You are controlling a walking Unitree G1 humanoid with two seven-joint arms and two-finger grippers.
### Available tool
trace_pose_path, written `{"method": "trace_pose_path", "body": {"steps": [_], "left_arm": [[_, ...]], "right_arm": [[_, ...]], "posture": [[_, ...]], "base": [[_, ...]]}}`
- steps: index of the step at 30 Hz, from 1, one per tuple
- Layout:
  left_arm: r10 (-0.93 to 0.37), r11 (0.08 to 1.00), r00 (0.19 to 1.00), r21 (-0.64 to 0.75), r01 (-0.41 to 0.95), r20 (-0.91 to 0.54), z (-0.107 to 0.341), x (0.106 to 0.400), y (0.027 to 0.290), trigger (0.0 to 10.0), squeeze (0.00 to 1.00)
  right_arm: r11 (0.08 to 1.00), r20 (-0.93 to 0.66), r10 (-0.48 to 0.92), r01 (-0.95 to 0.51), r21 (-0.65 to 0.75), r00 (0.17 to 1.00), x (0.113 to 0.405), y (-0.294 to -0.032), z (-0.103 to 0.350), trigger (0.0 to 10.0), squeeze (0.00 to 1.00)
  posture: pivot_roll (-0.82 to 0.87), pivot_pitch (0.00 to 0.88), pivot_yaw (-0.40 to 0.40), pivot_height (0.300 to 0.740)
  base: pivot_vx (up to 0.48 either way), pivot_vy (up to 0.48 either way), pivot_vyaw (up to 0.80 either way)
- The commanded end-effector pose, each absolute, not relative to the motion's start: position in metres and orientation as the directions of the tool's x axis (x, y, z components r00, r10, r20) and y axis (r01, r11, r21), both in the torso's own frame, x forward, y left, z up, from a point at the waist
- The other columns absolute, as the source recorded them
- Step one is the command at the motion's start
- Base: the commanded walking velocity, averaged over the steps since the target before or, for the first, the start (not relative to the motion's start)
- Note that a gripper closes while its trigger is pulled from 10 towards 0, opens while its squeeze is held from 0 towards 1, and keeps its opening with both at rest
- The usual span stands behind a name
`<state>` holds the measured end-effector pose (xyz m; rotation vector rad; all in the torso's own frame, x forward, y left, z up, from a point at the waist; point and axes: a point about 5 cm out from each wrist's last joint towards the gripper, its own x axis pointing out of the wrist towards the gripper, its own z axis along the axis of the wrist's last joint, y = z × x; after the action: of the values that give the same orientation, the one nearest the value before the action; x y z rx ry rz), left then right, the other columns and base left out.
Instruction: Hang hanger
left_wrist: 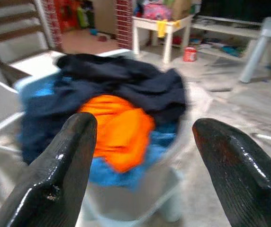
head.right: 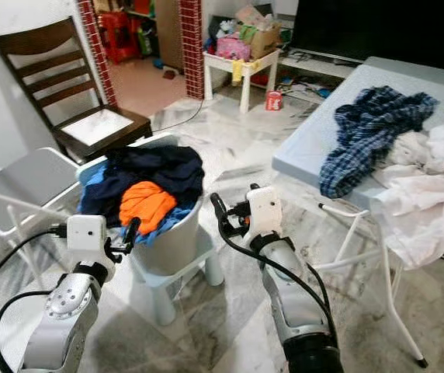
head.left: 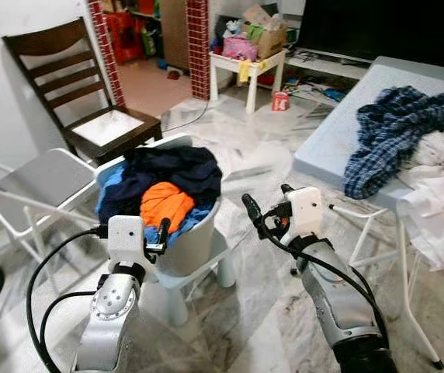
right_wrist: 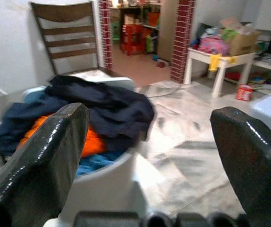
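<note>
- We are holding our left end effector (head.left: 162,233) with fingers spread and empty, just short of the laundry basket (head.left: 195,241), whose rim lies directly ahead.
- Our right end effector (head.right: 220,210) is likewise gaping wide, holding nothing; bare marble floor (head.left: 253,155) is opening ahead of it.
- The desk (head.right: 315,148) edge is standing to its right, with the plaid shirt (head.right: 369,128) draping over it.
- We cannot make out a hanger, so we cannot tell its axis.

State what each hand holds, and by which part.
Nothing is held. The left hand and the right hand are both open and empty, the left one before the laundry basket.
</note>
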<state>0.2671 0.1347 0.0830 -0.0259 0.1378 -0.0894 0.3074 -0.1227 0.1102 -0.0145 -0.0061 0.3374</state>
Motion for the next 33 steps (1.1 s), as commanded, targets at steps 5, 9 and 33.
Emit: {"method": "trace_pose_path", "body": {"steps": [5,9,33], "left_arm": [[-0.086,0.996,0.988,-0.017,0.084,-0.131,0.0854,0.2677,0.1399,10.0,0.00],[-0.081,0.997,0.988,-0.016,0.080,-0.133,0.0849,0.2676,0.1407,10.0,0.00],[-0.047,0.999,0.986,-0.004,0.047,-0.163,0.0783,0.2644,0.1439,10.0,0.00]], "right_arm": [[0.941,0.022,0.338,-0.337,-0.011,0.941,0.3099,-0.1178,0.1157,10.0,0.00],[0.940,0.020,0.340,-0.340,-0.012,0.940,0.3100,-0.1176,0.1156,10.0,0.00],[0.934,0.013,0.355,-0.355,-0.043,0.935,0.3078,-0.1187,0.1138,10.0,0.00]], "posture": [[0.00,0.000,-0.009,0.740],[0.01,0.000,-0.011,0.740],[0.00,0.000,-0.013,0.740]], "base": [[0.275,0.000,0.00],[0.272,0.000,0.00],[0.225,0.000,0.02]]}}
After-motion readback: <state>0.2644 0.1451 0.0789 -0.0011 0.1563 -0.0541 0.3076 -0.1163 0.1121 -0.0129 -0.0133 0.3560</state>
